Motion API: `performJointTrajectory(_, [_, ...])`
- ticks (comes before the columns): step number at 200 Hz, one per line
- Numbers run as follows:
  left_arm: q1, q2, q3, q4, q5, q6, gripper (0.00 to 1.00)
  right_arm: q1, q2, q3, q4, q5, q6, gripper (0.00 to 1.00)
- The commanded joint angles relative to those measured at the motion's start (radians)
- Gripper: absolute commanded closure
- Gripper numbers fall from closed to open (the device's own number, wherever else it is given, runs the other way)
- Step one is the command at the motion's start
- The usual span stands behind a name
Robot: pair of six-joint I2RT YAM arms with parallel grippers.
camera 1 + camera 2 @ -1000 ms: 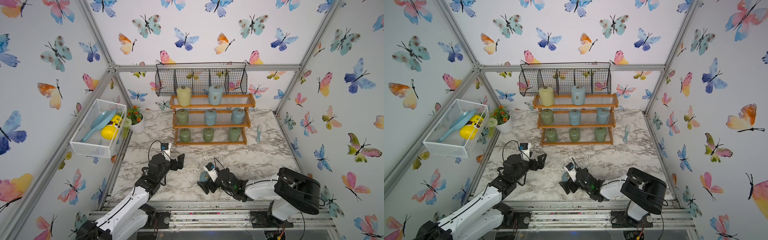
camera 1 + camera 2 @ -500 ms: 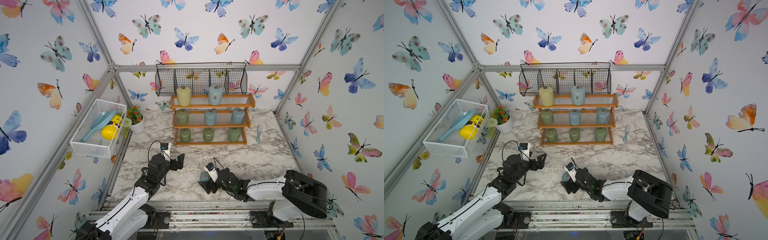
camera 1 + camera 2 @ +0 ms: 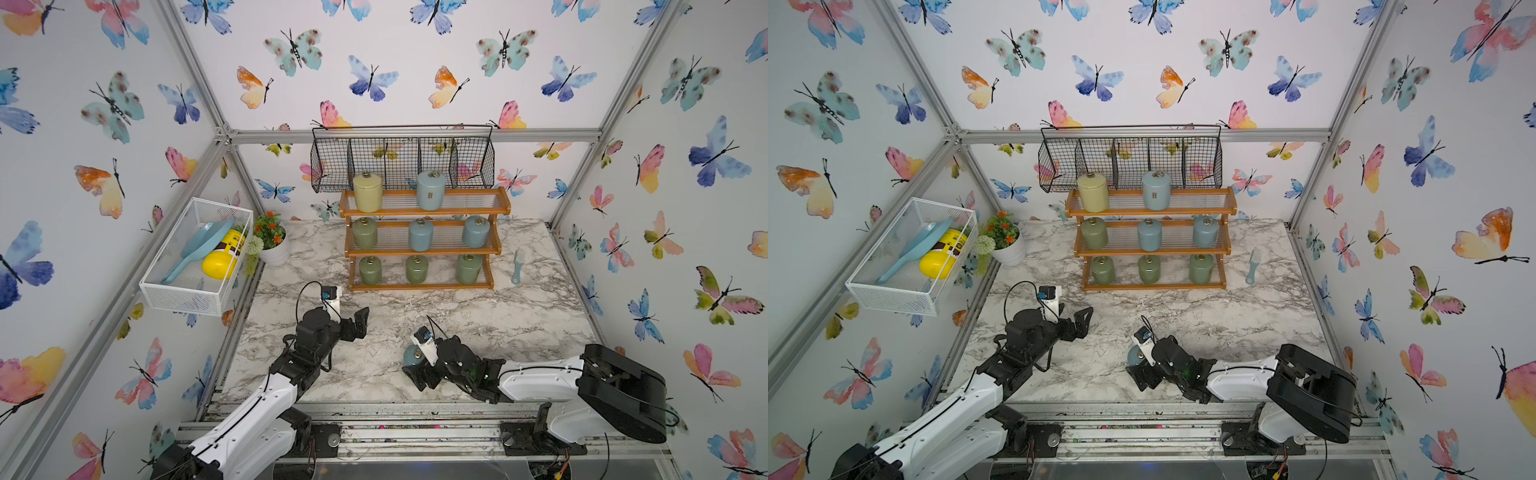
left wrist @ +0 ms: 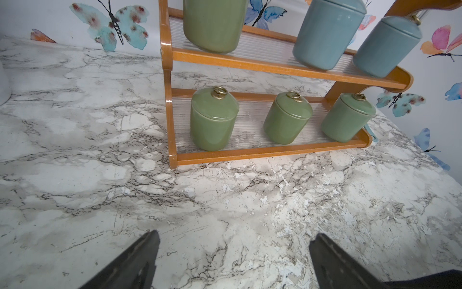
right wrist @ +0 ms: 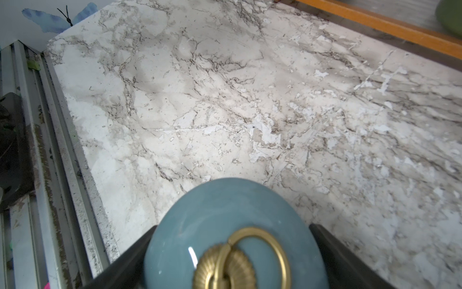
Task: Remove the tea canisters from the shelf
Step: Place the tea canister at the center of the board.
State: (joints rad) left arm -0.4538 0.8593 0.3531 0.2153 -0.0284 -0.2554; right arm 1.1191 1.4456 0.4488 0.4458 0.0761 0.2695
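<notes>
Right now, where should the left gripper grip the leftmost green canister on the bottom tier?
Likely across the round body of the green canister, below the lid, coming level from the open front of the shelf. It stands upright with gaps either side, the open left gripper faces it, and its ring pull is small.

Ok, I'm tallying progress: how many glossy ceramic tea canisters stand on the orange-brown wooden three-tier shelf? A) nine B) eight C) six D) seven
B: the shelf holds two on top, three in the middle, three at the bottom; a ninth, pale blue canister stands on the marble table.
</notes>
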Motion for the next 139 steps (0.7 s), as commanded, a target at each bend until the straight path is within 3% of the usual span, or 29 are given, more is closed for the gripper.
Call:
performJointTrajectory(1, [-0.003, -0.013, 0.023, -0.029, -0.014, 0.015, 0.02, 0.005, -0.013, 0.032, -0.038, 0.012, 0.005, 0.01])
performJointTrajectory(68, [-0.003, -0.022, 0.155, -0.1, 0.007, 0.091, 0.02, 0.005, -0.166, 0.152, -0.187, 0.028, -0.003, 0.0])
performJointTrajectory(115, [-0.004, 0.108, 0.411, -0.215, 0.104, 0.168, 0.02, -0.013, -0.239, 0.336, -0.392, 0.117, -0.05, 0.0])
performJointTrajectory(139, [-0.031, 0.198, 0.569, -0.246, 0.15, 0.22, 0.02, -0.125, -0.222, 0.439, -0.541, 0.086, -0.012, 0.0])
